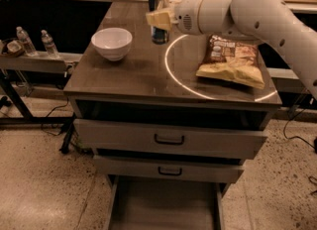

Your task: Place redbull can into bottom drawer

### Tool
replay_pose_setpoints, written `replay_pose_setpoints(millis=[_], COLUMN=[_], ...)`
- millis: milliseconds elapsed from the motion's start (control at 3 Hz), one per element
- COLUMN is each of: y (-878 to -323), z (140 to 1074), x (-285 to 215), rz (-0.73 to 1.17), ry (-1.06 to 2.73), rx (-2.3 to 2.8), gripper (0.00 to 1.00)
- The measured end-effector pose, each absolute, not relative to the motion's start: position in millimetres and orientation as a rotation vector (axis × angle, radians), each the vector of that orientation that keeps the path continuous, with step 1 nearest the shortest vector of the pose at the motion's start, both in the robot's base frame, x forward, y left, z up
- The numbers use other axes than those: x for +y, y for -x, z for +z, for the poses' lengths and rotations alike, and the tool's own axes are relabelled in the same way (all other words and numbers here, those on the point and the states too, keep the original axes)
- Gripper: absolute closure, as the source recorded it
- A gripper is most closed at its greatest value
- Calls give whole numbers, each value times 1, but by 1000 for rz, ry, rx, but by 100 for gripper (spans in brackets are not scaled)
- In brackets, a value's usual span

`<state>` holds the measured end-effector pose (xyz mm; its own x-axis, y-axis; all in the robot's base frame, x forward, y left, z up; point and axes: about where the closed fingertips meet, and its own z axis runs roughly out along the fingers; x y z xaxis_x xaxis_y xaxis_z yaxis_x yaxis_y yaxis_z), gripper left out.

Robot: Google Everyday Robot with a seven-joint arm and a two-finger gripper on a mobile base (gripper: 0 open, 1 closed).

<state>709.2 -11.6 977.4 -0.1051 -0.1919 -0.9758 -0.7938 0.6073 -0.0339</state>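
The redbull can is a slim silver and blue can, held upright above the back of the dark table top. My gripper is shut on the can at mid-height, its pale fingers wrapping the can's middle. My white arm reaches in from the right. The bottom drawer is pulled out at the bottom of the view, with a flat grey floor that looks empty.
A white bowl sits at the table's left. A chip bag lies at the right inside a bright ring. Two upper drawers with dark handles jut out slightly. Water bottles stand on a shelf at left.
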Motion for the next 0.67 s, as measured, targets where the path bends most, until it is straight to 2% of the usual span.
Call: replay_pose_setpoints(millis=[667], y=[-690], z=[973], x=[-11], rz=[656], ry=[880], rx=[1636], gripper=[100])
